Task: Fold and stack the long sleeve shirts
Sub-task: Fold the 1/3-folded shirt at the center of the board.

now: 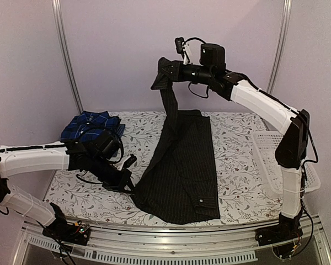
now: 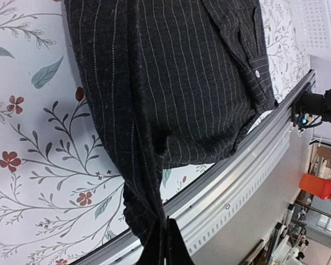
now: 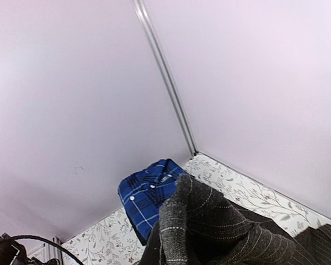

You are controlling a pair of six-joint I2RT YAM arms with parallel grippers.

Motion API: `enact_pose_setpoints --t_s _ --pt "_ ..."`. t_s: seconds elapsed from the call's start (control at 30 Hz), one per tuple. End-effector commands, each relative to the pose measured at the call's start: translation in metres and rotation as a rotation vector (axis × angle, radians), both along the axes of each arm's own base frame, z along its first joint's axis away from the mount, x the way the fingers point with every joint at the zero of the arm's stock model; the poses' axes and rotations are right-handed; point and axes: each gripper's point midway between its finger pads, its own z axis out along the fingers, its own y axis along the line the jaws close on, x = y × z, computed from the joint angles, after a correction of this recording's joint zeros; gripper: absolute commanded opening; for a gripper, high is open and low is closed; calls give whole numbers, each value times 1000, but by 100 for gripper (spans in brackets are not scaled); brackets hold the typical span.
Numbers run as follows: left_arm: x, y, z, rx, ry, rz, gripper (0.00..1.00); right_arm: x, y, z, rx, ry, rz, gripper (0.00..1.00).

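A black pinstriped shirt (image 1: 185, 165) lies lengthwise on the floral table cover (image 1: 237, 160). My right gripper (image 1: 164, 70) is shut on its upper part and holds it high above the table's back, cloth hanging down; the bunched cloth (image 3: 209, 226) hides the fingers in the right wrist view. My left gripper (image 1: 129, 179) is shut on the shirt's left lower edge near the table; the cloth (image 2: 149, 221) runs into its jaws. A folded blue plaid shirt (image 1: 92, 126) lies at the back left, also in the right wrist view (image 3: 149, 193).
A white mesh basket (image 1: 281, 160) sits at the table's right edge. The metal rail (image 1: 171, 232) runs along the near edge, also in the left wrist view (image 2: 237, 165). Pale walls enclose the back and sides.
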Motion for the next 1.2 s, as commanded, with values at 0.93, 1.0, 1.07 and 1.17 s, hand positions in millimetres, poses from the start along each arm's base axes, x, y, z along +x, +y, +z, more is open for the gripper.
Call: enact_pose_setpoints --t_s 0.93,1.0,1.07,1.17 --pt "-21 -70 -2 -27 -9 -207 3 -16 7 31 56 -136 -1 0" --pt "-23 -80 -4 -27 -3 -232 2 -16 2 30 30 -134 -21 0" --pt "-25 -88 -6 -24 3 -252 3 -16 -3 34 18 -147 -33 0" --pt "-27 -97 -13 -17 21 -276 3 -16 -11 41 14 -157 -54 0"
